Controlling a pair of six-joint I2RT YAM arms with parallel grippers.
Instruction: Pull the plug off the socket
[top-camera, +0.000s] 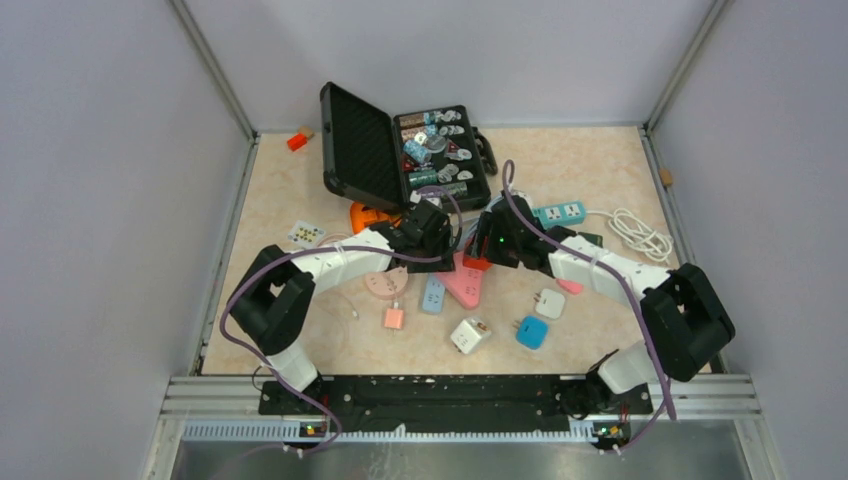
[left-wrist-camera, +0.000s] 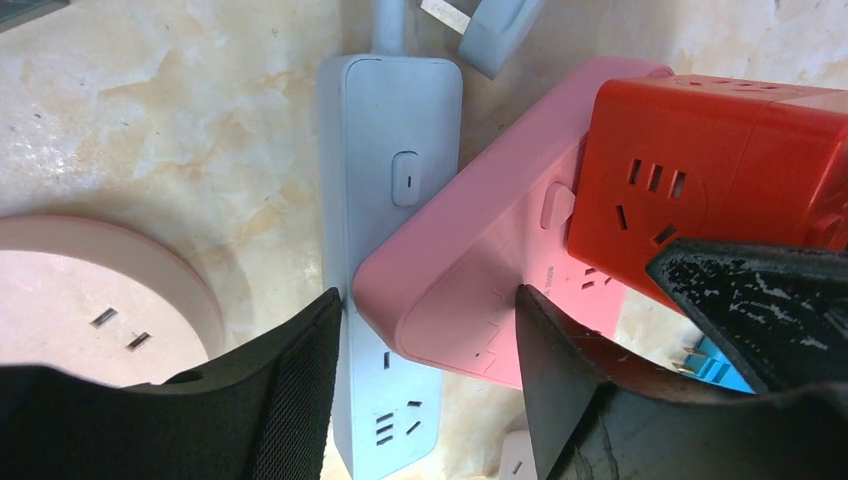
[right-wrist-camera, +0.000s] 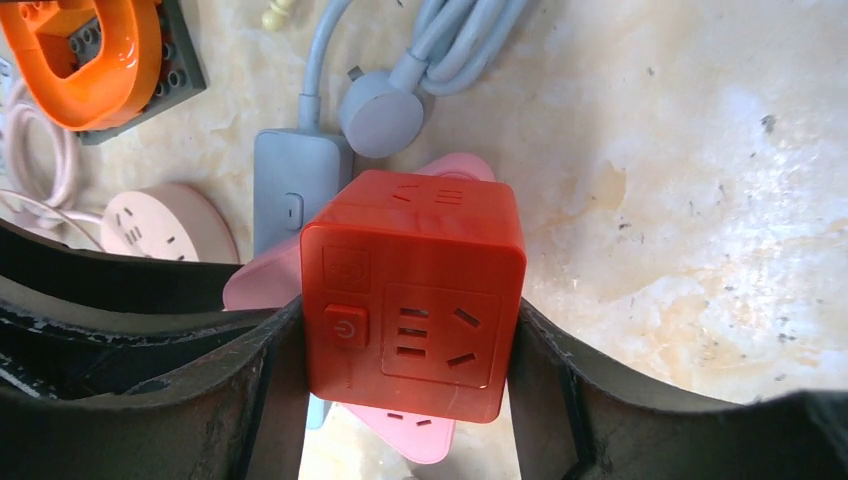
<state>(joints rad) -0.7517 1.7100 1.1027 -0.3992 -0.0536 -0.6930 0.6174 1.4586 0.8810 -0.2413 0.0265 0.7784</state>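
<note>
A red cube plug (right-wrist-camera: 410, 290) sits plugged into the face of a pink socket strip (left-wrist-camera: 480, 290), which lies slanted across a grey-blue strip (left-wrist-camera: 390, 120). My right gripper (right-wrist-camera: 405, 340) is shut on the red cube, one finger flat on each side. In the top view the cube (top-camera: 478, 262) and the pink strip (top-camera: 465, 288) are mid-table between the two arms. My left gripper (left-wrist-camera: 430, 330) straddles the pink strip's rounded end. Its left finger (left-wrist-camera: 300, 380) stands at the grey-blue strip's edge, and its right finger (left-wrist-camera: 560, 370) lies over the pink face. The jaws are partly apart.
A round pink socket (left-wrist-camera: 80, 300) lies to the left. An open black case (top-camera: 360, 150) full of small parts stands at the back, with an orange piece (top-camera: 365, 215) before it. At the right are a teal strip (top-camera: 560, 212) and coiled white cable (top-camera: 640, 235). Loose adapters (top-camera: 470, 335) lie nearer.
</note>
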